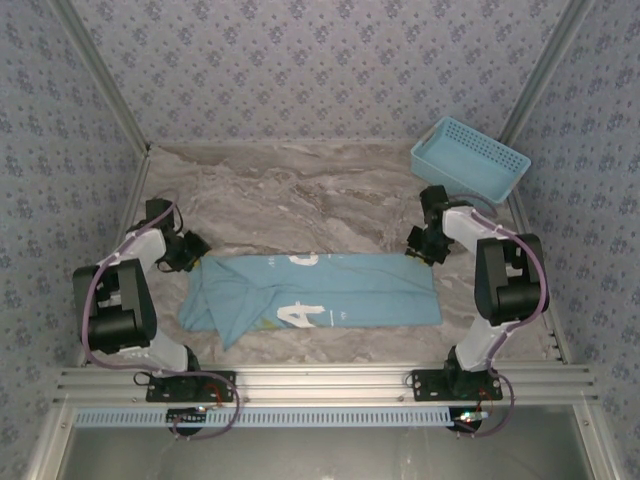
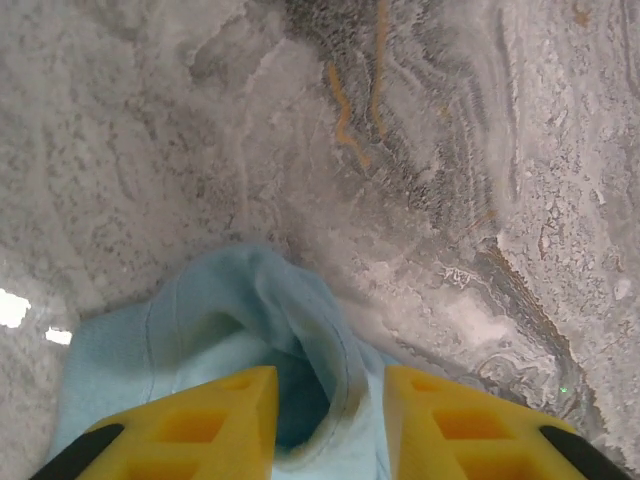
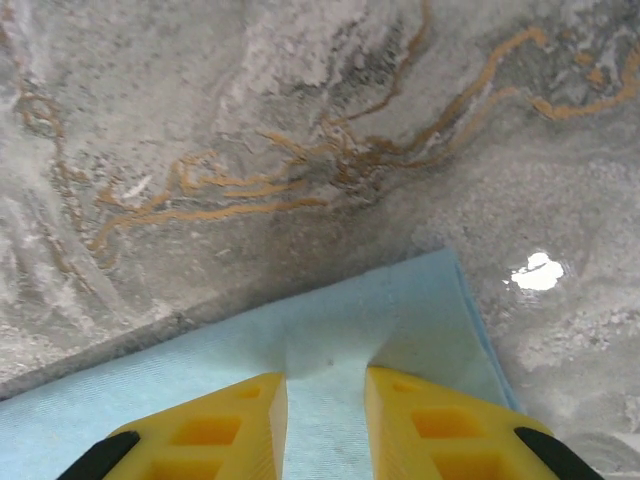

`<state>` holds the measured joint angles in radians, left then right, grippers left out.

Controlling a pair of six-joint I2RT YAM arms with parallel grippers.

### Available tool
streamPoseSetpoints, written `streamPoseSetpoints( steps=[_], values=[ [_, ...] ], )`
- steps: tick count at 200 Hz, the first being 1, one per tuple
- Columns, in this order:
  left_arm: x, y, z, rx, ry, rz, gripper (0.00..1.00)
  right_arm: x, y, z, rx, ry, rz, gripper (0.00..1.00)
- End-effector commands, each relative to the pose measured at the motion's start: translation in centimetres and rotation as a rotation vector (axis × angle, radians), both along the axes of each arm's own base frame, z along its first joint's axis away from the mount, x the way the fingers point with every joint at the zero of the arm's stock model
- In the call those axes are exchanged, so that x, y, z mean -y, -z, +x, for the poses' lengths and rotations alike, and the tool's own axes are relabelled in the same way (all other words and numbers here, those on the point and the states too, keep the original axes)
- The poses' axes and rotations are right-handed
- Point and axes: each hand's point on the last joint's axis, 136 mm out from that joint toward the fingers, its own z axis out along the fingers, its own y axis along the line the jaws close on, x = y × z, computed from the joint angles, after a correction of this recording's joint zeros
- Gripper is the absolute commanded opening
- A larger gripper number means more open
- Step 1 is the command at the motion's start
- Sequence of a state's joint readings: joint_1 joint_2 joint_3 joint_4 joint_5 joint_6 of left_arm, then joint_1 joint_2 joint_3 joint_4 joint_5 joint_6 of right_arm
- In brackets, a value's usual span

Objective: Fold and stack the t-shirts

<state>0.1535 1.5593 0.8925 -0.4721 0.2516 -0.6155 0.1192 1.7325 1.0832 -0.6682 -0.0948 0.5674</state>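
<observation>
T-shirt (image 1: 350,288) lies lower centre, long axis running left to right. My left gripper (image 2: 330,378), nearly closed, is closing on its bunched left corner. My right gripper (image 3: 325,380), jaws narrow, straddles the flat right corner; whether it grips, I can't tell.

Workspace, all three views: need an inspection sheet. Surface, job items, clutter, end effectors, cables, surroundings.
Surface: marbled table, small glare spots.
Job's things: one light blue t-shirt lying on the table, partly folded, left side bunched, white lettering showing.
Clutter: light blue lattice basket at the far right corner.
End effectors: left end effector closing on a raised fold at the shirt's far left corner; right end effector straddling the far right edge.
Cables: lilac cable loops along both arms, off the shirt.
Surroundings: patterned walls; aluminium rail at the near edge.
</observation>
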Motion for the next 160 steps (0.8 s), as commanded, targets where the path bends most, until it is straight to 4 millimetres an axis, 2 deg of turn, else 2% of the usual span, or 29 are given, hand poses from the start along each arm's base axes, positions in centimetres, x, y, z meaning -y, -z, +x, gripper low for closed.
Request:
streamPoseSetpoints(
  steps=[1,14,73,103,114,117,142,160],
  values=[
    [-0.1,-0.6,1.3,0.048,0.038,0.013,0.24,0.1,0.3,0.2,-0.023,-0.009,-0.001,0.29],
    [-0.6,-0.5,1.2,0.034,0.029,0.036,0.17,0.4,0.6,0.0,-0.039,-0.001,-0.017,0.29],
    [-2.1,-1.0,-0.2,0.013,0.016,0.138,0.0,1.7,2.5,-0.7,-0.143,0.034,-0.088,0.24],
    [-3.2,-1.0,-1.0,-0.014,-0.013,0.173,0.0,2.6,2.6,-0.6,-0.162,0.053,-0.136,0.23],
    [-3.5,-0.8,-1.3,-0.033,-0.02,0.183,0.0,3.0,3.0,-1.2,-0.192,0.054,-0.154,0.22],
    [-3.5,-0.7,-1.3,-0.036,-0.021,0.183,0.0,2.9,2.5,-0.2,-0.169,0.055,-0.155,0.22],
    [-4.1,-0.1,-2.2,-0.085,-0.053,0.202,0.0,3.5,2.3,0.0,-0.178,0.071,-0.183,0.2],
    [-3.5,0.4,-2.0,-0.089,-0.053,0.167,0.01,3.3,2.0,0.5,-0.161,0.086,-0.168,0.2]
  ],
)
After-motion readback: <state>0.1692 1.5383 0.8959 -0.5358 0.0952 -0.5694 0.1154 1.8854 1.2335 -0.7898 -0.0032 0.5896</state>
